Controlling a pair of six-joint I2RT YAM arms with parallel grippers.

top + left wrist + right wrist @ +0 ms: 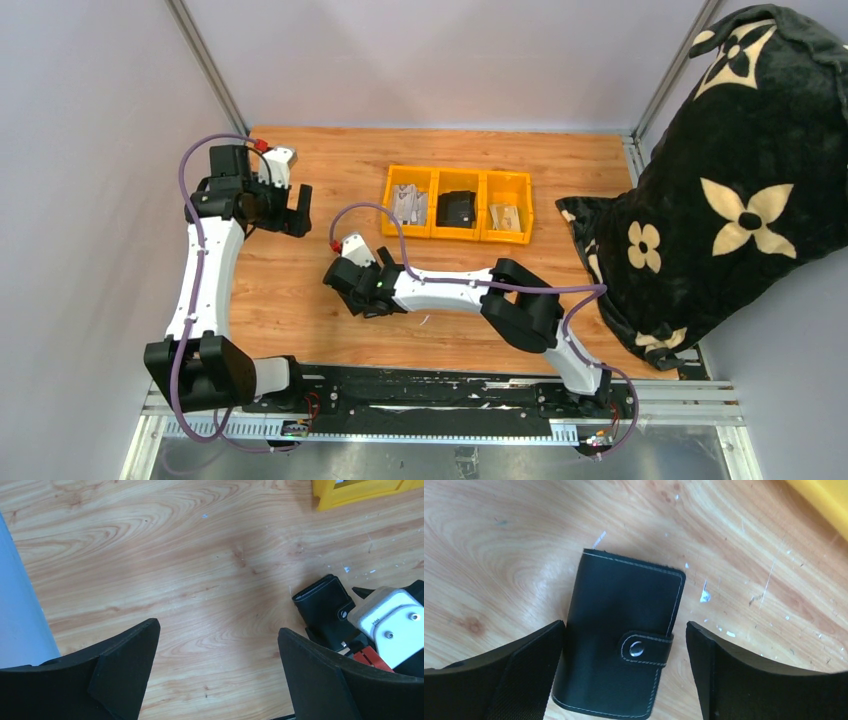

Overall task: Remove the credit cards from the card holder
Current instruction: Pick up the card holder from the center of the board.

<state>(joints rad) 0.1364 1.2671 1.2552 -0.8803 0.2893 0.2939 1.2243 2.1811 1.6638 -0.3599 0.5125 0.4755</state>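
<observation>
Right fingers (519,675), lowered and spread, straddle the snapped-shut card holder (624,610); left fingers (120,670) hover aside, also spread.

arms (440,290): white links, black joints | cables (183,180): purple | pincer fingers (749,680): black wedges | wrist tab (372,657): red, perhaps a connector

Shows the black card holder (626,595) flat on the wooden table (499,555), strap (646,649) snapped closed, straddled by the wide-parted right gripper (624,630), one finger (519,680) just beside its strapless edge, the other clear of its strap side, yellow bin (824,500) beyond.
</observation>
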